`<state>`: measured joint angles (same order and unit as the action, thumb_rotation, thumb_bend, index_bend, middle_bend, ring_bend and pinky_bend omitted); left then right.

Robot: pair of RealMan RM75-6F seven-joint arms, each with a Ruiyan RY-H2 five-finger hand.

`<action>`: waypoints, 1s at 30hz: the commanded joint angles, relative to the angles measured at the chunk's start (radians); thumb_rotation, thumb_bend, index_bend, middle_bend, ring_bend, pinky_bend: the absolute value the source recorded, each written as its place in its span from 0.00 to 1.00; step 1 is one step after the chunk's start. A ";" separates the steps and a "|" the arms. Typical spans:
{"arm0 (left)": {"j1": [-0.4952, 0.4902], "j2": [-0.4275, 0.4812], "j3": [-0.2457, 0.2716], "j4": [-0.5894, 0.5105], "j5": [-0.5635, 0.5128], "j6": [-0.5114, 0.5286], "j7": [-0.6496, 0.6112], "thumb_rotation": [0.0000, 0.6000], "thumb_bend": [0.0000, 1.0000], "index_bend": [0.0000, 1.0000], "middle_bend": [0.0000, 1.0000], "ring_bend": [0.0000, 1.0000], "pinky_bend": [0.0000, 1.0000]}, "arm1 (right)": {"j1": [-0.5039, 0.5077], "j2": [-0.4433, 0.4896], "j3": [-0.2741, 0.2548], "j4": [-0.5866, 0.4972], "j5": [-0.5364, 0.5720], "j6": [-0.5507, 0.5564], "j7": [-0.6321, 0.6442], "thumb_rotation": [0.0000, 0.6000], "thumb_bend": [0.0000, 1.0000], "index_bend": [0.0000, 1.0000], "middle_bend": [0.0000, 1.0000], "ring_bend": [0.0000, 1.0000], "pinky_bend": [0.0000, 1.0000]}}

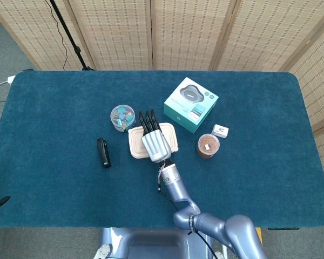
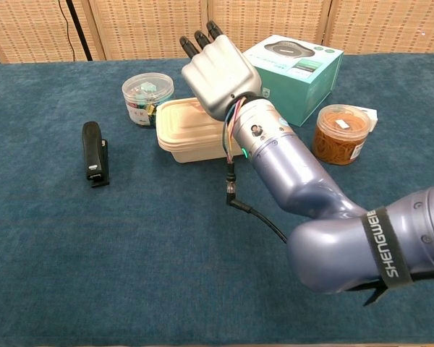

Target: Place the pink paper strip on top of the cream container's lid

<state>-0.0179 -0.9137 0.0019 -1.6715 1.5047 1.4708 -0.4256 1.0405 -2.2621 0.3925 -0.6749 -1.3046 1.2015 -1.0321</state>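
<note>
right hand [image 1: 154, 141] over cream container [image 1: 137, 143], strip unseen

Silver-backed right hand [image 2: 215, 76], black fingers [image 2: 197, 37].
Glossy blue-grey arm [image 2: 304, 191] behind it, coloured wires at the wrist, black cable [image 2: 254, 214] trailing, small green light, black band [image 2: 385, 246] lettered in white.

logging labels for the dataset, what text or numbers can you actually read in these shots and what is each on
"SHENGWEI" partly legible, on the black strap around the right arm.
Teal box: printing on its top and side, too small to read.
Brown jar: white sticker on the lid, unreadable.
Small white box: dark mark, unreadable.
Clear round tub: no legible text.
Cream container and black stapler: none visible.
</note>
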 commanded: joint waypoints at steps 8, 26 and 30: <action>0.004 -0.001 0.003 0.002 0.010 0.009 0.000 1.00 0.00 0.00 0.00 0.00 0.00 | -0.035 0.050 -0.036 -0.124 -0.005 0.014 -0.032 1.00 0.51 0.36 0.00 0.00 0.00; -0.004 -0.005 0.007 0.006 0.031 0.008 0.014 1.00 0.00 0.00 0.00 0.00 0.00 | -0.178 0.425 -0.088 -0.683 -0.081 0.113 -0.061 1.00 0.50 0.24 0.00 0.00 0.00; -0.019 -0.019 0.005 0.001 0.041 -0.006 0.045 1.00 0.00 0.00 0.00 0.00 0.00 | -0.230 0.565 -0.100 -0.787 -0.094 0.121 0.001 1.00 0.24 0.19 0.00 0.00 0.00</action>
<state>-0.0307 -0.9275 0.0064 -1.6666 1.5405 1.4722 -0.3897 0.8600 -1.7916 0.3100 -1.3815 -1.3791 1.3101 -1.0792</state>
